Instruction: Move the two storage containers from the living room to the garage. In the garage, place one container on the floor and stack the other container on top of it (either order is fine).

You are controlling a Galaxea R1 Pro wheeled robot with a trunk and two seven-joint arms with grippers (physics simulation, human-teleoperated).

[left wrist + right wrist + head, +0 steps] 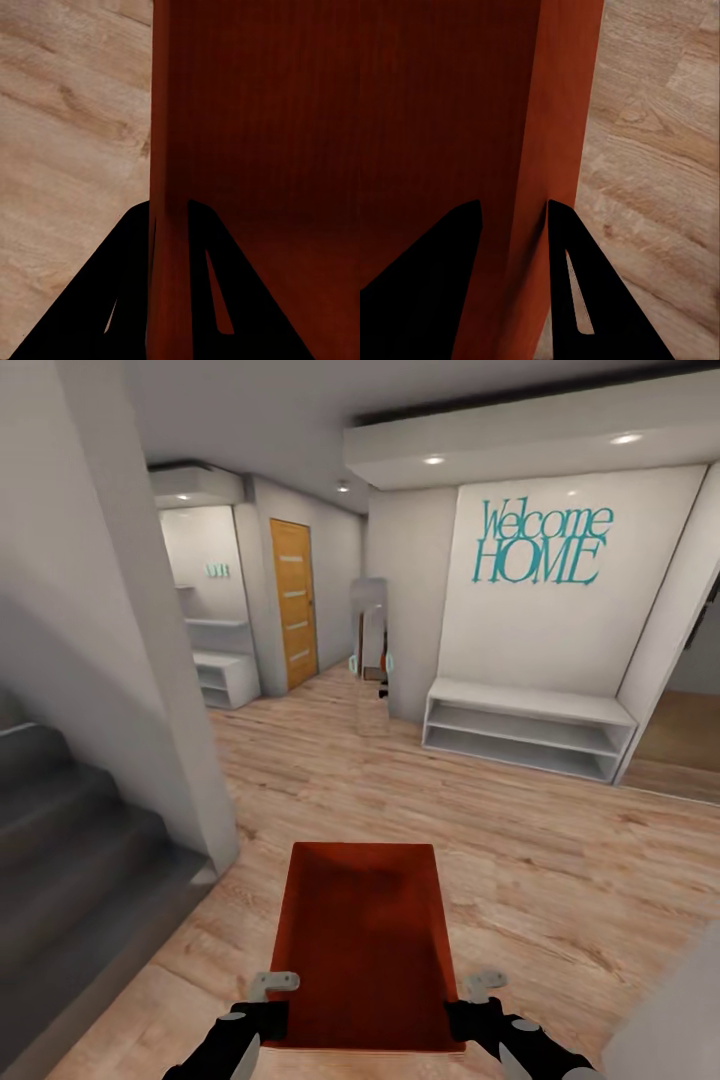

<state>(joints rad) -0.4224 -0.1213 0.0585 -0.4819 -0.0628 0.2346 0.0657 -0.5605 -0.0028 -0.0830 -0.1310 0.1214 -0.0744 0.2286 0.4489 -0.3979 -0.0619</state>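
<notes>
Robot is in a hallway, carrying one storage container [365,940] out in front of its trunk, held clear above the wood-plank floor [560,860]. The bin is orange-red, open-topped, long axis pointing away from the robot. Inside looks empty, though the near end is dark.

Left gripper [268,1000] clamps the bin's left wall near the closest corner. In the left wrist view the left gripper [170,225] has one black finger on each side of the wall, both pressed against it, jaws closed down to wall thickness. Right gripper [478,1000] is at the right wall; in the right wrist view the right gripper [514,217] straddles the wall, with a clear gap between the inner finger and the wall. Both forearms are cropped at the lower frame edge.

Can't tell whether a second bin is nested underneath or inside; only one rim is readable.

Surroundings: dark grey stairs [70,840] on the left, partly hidden behind a pale wall corner [150,660]. Ahead, a white low shelf bench [525,728] under a teal "Welcome HOME" sign [542,542]. Further back, an orange-wood door [293,603] and a narrow standing mirror [370,650]; what it reflects is too blurred to read. Another white shelf unit [225,678] sits in the back-left alcove, with small teal wall letters [217,570] that are illegible. The opening at far right is cut off.
</notes>
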